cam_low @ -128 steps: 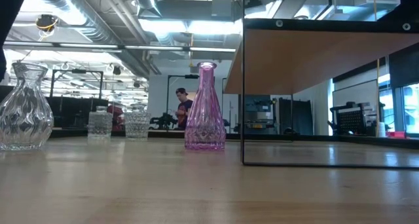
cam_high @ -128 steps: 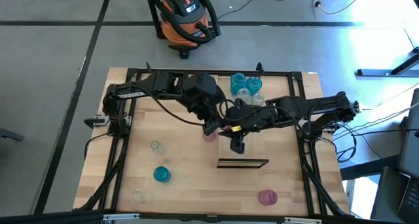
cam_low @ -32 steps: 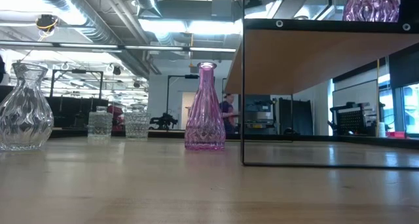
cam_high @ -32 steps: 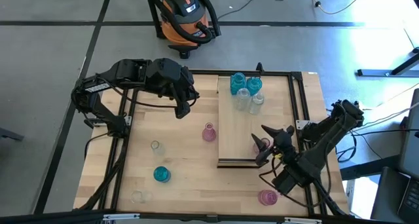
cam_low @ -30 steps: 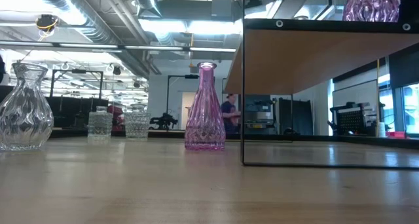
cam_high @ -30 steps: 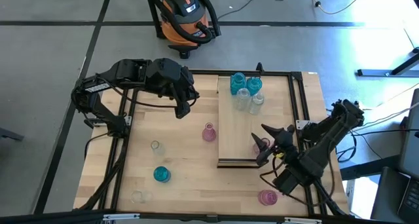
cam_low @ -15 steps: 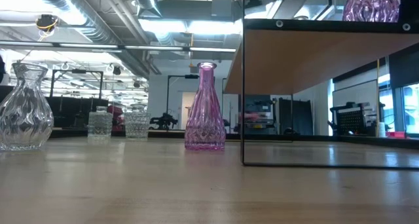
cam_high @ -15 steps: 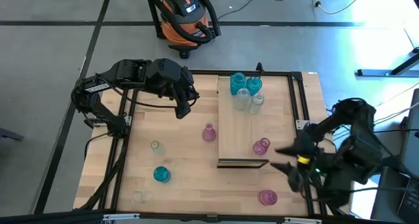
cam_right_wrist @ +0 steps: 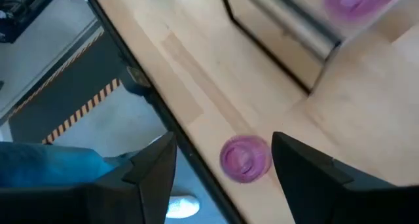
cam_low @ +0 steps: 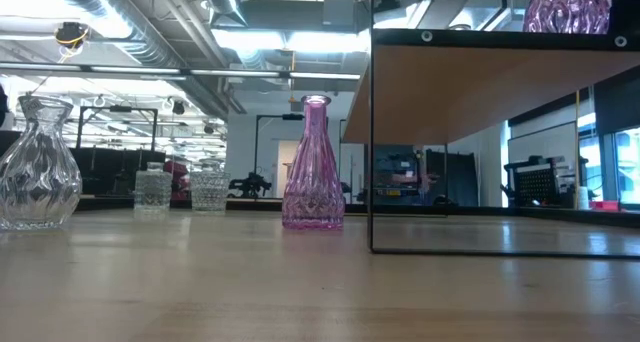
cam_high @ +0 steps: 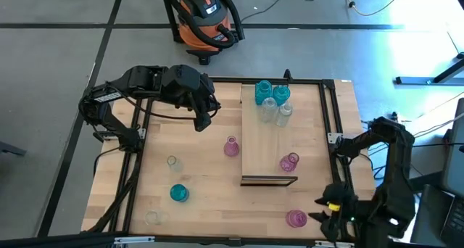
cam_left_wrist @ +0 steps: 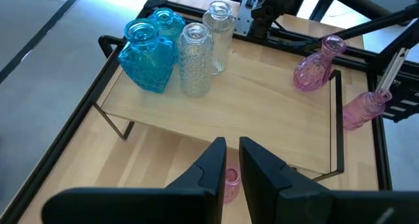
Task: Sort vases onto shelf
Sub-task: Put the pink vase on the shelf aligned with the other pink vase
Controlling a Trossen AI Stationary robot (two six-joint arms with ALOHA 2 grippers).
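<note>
Low view: pink vase [cam_low: 313, 164] upright on wooden tabletop [cam_low: 250, 282].

We record the shelf [cam_high: 263, 143] as pale, light-grained wood with a dark edge at one short end; the tabletop [cam_high: 196, 183] is a similar blond wood inside a black frame. On the shelf we note two teal-blue vases [cam_high: 263, 91], two clear vases [cam_high: 269, 110] with a fine knobbled pattern, and one pink-magenta vase [cam_high: 289, 162]; on the tabletop, a pink vase [cam_high: 231, 146] with a diamond-cut base, a second pink vase [cam_high: 296, 218], a teal vase [cam_high: 178, 193], and clear vases [cam_high: 172, 162]. In the low view a clear ribbed vase [cam_low: 38, 164] shows swirling facets. Both arms are dark; beyond the table stands an orange-and-black vacuum [cam_high: 204, 17] on grey floor.
</note>
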